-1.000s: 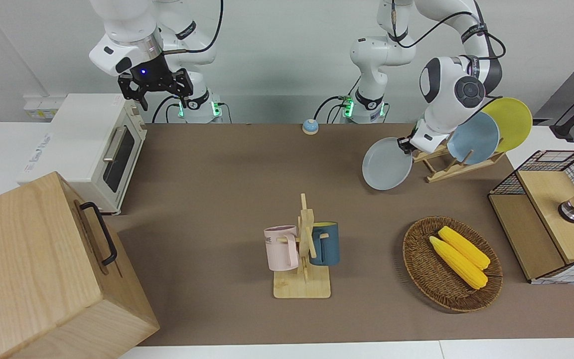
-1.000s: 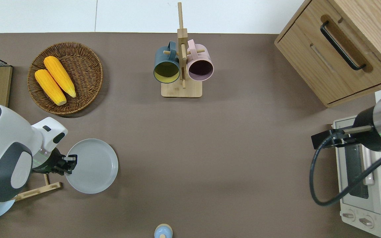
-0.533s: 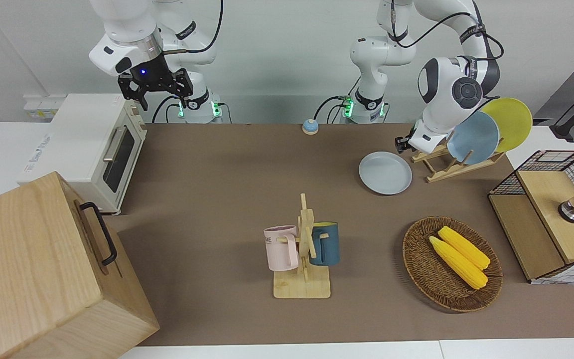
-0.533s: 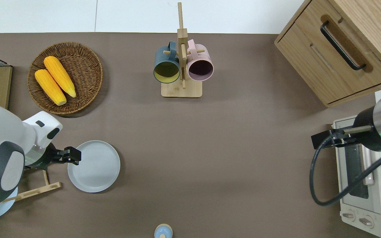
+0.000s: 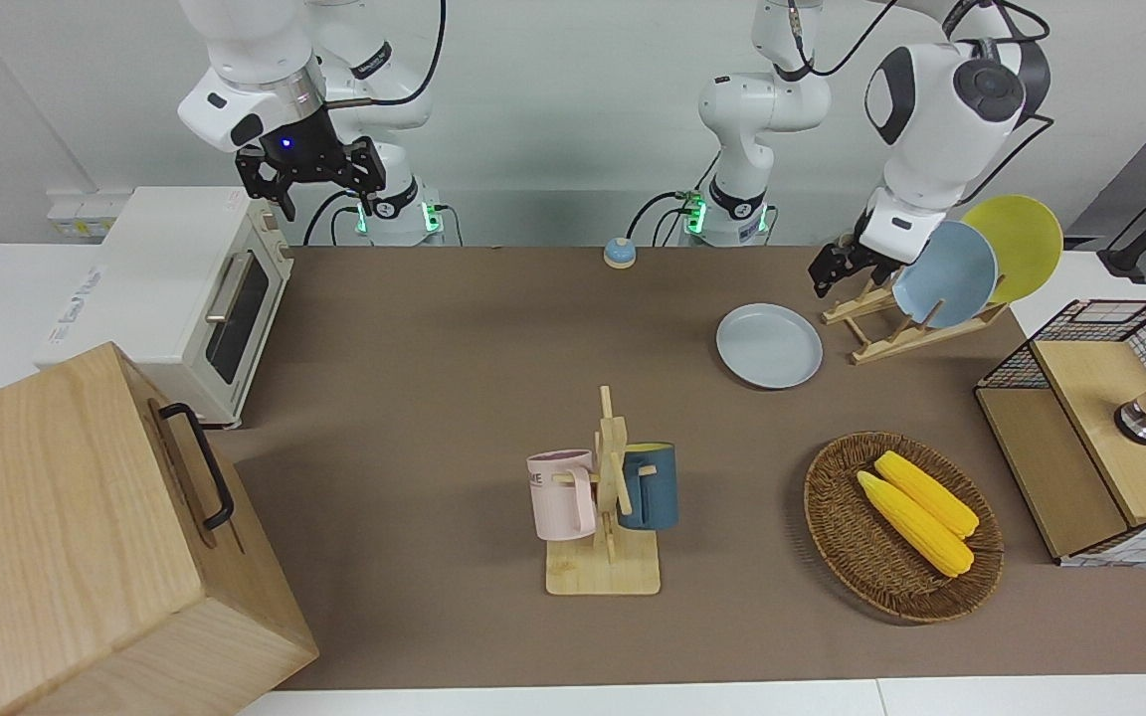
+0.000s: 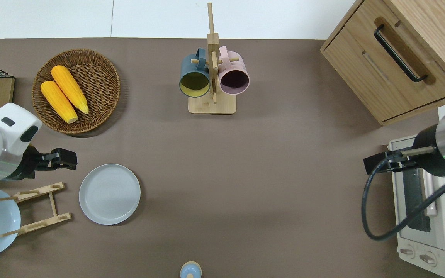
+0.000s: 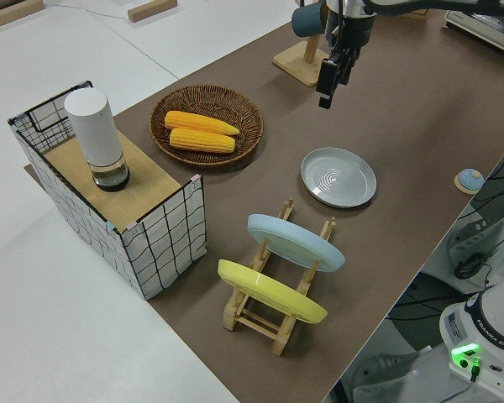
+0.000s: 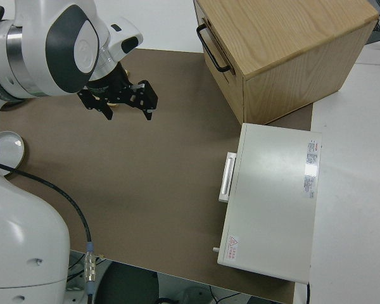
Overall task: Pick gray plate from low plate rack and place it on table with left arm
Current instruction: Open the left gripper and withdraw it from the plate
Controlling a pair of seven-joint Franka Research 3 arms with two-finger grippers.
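The gray plate (image 5: 769,345) lies flat on the brown table (image 5: 454,398), beside the low plate rack (image 5: 893,339) on the side toward the right arm's end; it also shows in the overhead view (image 6: 109,194) and the left side view (image 7: 338,176). The rack (image 6: 52,204) holds a blue plate (image 5: 943,275) and a yellow plate (image 5: 1021,244). My left gripper (image 6: 72,159) is open and empty, up in the air over bare table between the rack and the basket, apart from the plate; it shows too in the front view (image 5: 825,275). My right gripper (image 5: 309,179) is open and parked.
A wicker basket (image 5: 837,557) with two corn cobs lies farther from the robots than the plate. A mug stand (image 5: 611,497) holds a pink and a blue mug. A wire-sided box (image 5: 1090,438), a toaster oven (image 5: 175,288), a wooden drawer box (image 5: 86,537) and a small bell (image 5: 619,253) stand around.
The left gripper, which held the gray plate tilted over the table, laid it flat, let go, then rose and moved away toward the basket. The right arm has not moved.
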